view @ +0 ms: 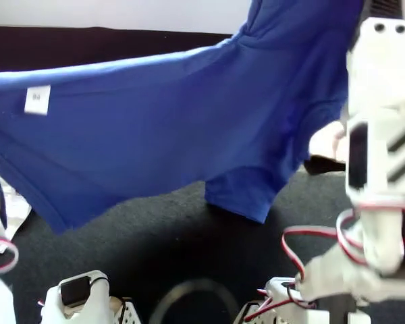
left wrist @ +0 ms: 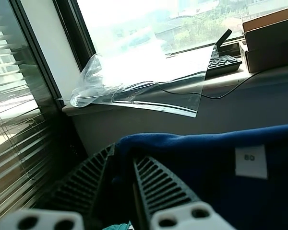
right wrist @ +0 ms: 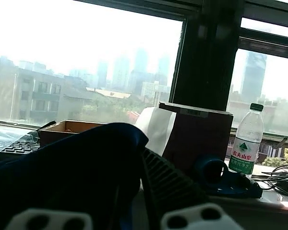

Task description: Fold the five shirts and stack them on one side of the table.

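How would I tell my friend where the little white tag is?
Find the big blue shirt stretched in the air above the dark table. Follow its top edge toward the corner pinched by the left gripper. Just below that edge sits a small white square tag, the only pale patch on all that blue.

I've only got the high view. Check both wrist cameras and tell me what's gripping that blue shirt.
Observer: The left gripper is shut on the blue shirt, with the cloth's edge pinched between its ribbed fingers.
Operator: Place the white tag against that grip.
Observer: The white tag sits on the cloth beside the gripper, apart from the fingers.
Operator: Report the right side.
Observer: The right gripper is shut on the shirt too, and cloth drapes over one finger, hiding it.
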You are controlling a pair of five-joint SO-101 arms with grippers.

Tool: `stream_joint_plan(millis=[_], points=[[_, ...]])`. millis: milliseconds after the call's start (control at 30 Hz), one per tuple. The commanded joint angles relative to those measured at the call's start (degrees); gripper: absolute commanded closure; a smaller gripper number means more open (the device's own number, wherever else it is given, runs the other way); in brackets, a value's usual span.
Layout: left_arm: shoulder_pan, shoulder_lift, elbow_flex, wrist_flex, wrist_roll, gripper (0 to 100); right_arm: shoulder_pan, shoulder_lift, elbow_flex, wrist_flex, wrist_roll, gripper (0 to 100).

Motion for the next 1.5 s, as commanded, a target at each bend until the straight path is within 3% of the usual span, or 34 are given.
stream_joint_plan(millis=[0, 400, 700, 1167, 1467], points=[[-1.01, -2.86, -0.84, -1.05, 0.53, 99, 0.66, -4.26, -0.57, -1.01, -0.53, 99.2], [-1.01, -5.93, -0.84, -1.14, 0.53, 99, 0.57, -11.21, -0.48, 0.48, -0.53, 99.2], [-1.01, -2.51, 2.68, -1.23, 0.44, 99, 0.57, -1.80, 7.16, -5.41, -0.18, 99.2], [1.27, 23.60, 3.56, -1.41, 0.18, 99, -0.92, 18.86, 12.79, -9.10, -0.26, 99.2], [2.95, 42.51, 3.56, -10.55, 0.09, 99, -3.12, 37.14, 12.53, -12.79, -0.18, 99.2]])
